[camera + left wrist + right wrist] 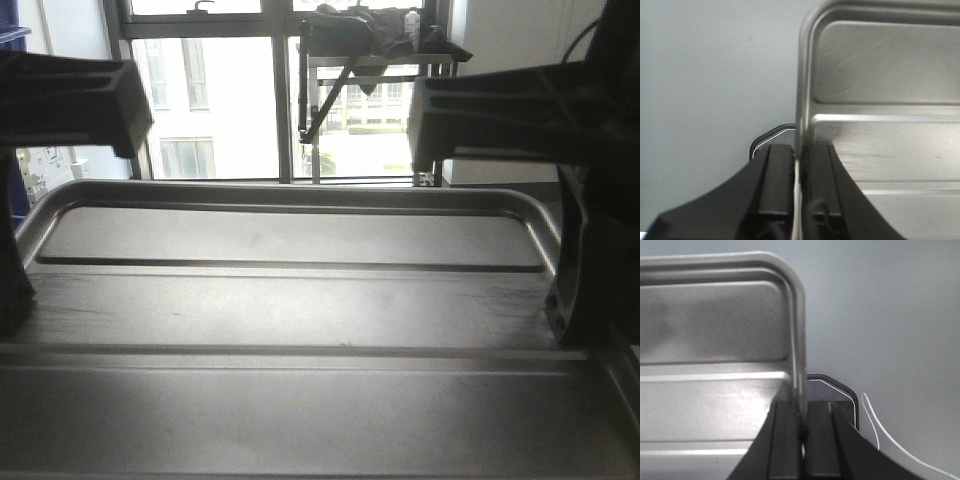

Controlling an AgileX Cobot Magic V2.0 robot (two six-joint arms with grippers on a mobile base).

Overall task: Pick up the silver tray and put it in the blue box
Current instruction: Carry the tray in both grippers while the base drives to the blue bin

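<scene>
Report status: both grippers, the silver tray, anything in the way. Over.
Left gripper shut on left rim of shallow rectangular brushed-metal silver tray. Right gripper shut on its right rim. No obstruction visible around tray.

- A large window (pixel 230 100) with dark frame bars fills the far wall; a pale building (pixel 185 90) with its own windows shows through it
- A metal stand (pixel 375 75) stands against the glass, right of the centre bar; dark clutter (pixel 345 25) and a small white bottle (pixel 411 22) sit on top
- A plain grey surface (pixel 705 75) fills both wrist views
- A dark plate with a rounded, light-edged corner (pixel 842 390) lies on it; a thin white cable (pixel 864 399) curves just beside
</scene>
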